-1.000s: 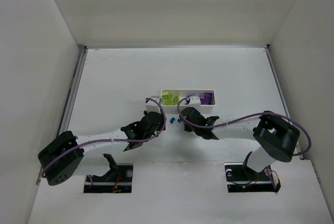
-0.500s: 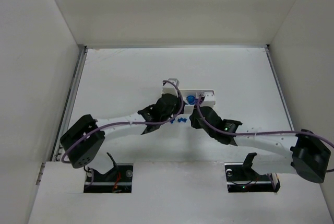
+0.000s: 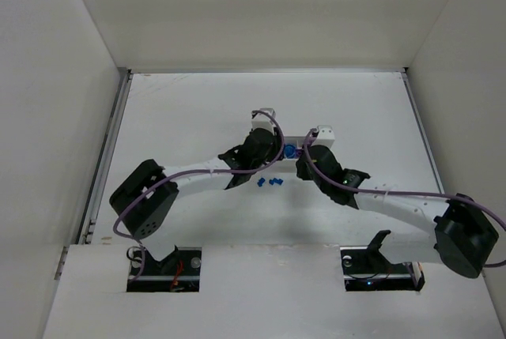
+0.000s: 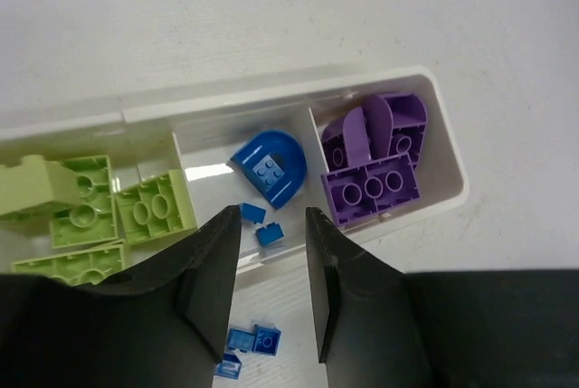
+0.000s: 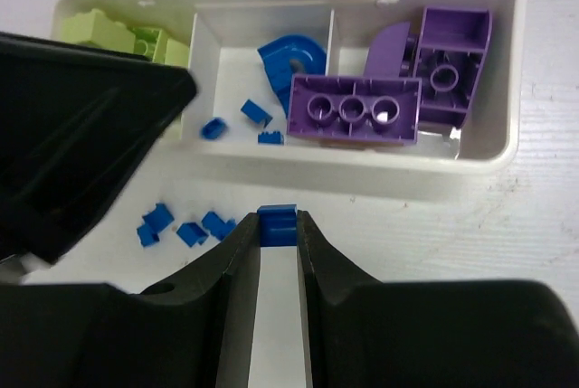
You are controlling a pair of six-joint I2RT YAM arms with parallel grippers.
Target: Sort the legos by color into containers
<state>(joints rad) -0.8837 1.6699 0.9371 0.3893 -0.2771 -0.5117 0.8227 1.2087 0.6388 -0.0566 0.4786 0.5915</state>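
Table (image 3: 182, 110): white, matte, lightly scuffed surface.
Tray (image 5: 507, 148): a long white tray with three compartments sits flat on the table near its middle, its long side running from 9 to 3 o'clock in the top view.
Blue legos (image 3: 270, 183): a few tiny ones lie loose in a close cluster on the bare table, at about 6 to 7 o'clock from the tray, just outside its near wall.

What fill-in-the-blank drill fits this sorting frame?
1. The white tray has ____ compartments.
2. The lego pinched in the right tool is ____.
3. The loose blue pieces lie on the ____, not in the tray.
4. The left tool, above the tray, is ____ and empty.
Missing words: three; blue; table; open.
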